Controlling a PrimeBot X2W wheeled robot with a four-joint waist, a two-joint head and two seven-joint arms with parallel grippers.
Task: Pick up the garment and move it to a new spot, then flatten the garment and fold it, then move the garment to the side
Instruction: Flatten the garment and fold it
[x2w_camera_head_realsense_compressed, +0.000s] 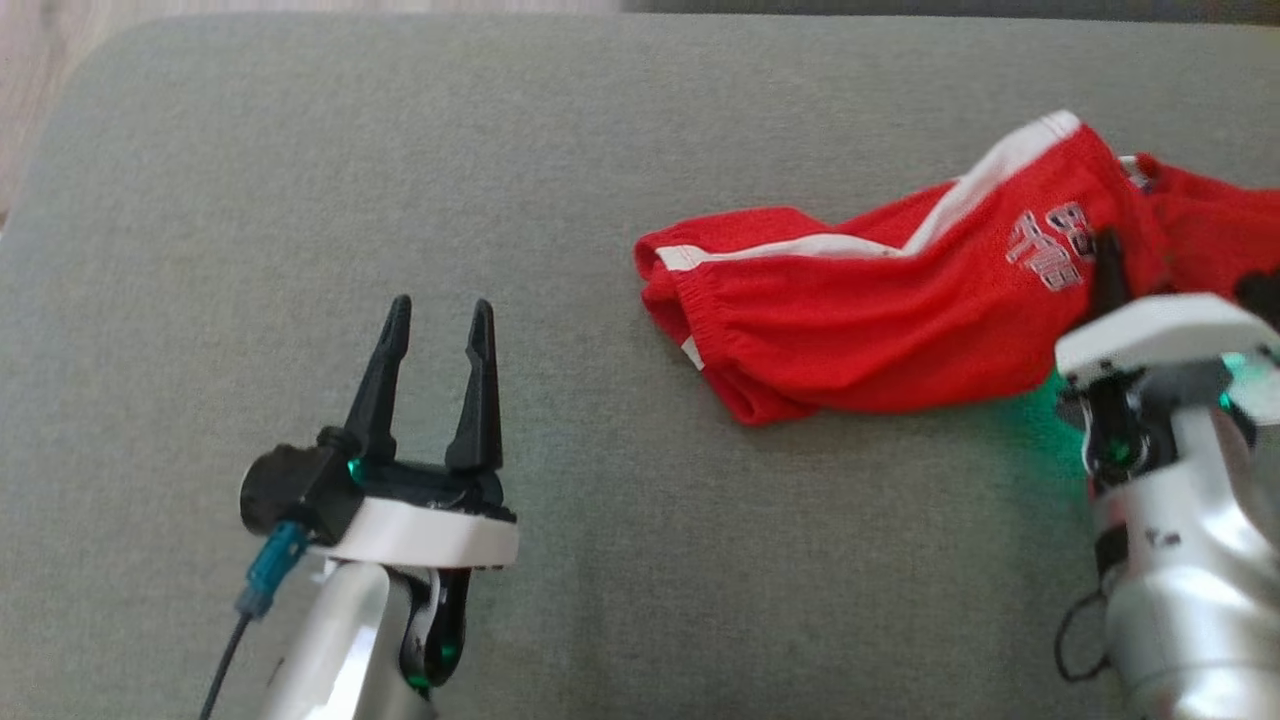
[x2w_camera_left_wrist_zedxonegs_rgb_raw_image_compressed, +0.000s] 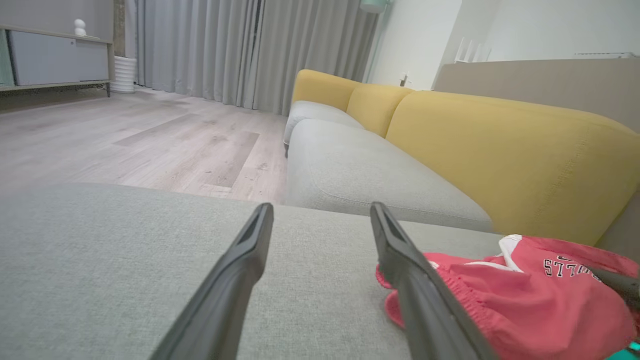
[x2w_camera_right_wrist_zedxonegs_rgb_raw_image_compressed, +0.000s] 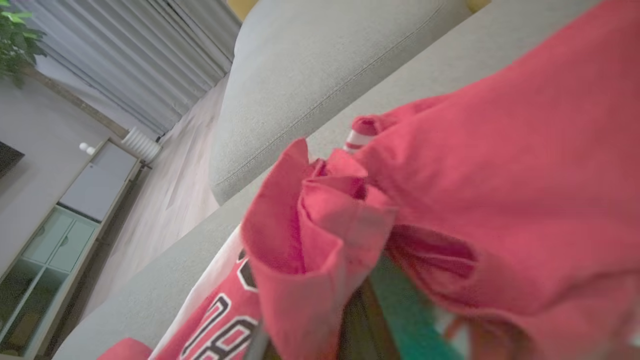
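along the right edge of the cushion (x2w_camera_head_realsense_compressed: 300, 150) the red shorts (x2w_camera_head_realsense_compressed: 860, 330) lie bunched, neither flat nor folded, so that work looks outstanding. right gripper (x2w_camera_head_realsense_compressed: 1180, 270) sits in the cloth, grip impossible to tell. left gripper (x2w_camera_head_realsense_compressed: 437, 325) hovers near the front edge, spread wide, empty.

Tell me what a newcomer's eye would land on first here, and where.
The red garment, crumpled with white stripes, lies on the grey cushion at the head view's right, the right pincer buried in its folds. The left pincer hangs open over bare cushion at lower left. The left wrist view adds a yellow sofa back.
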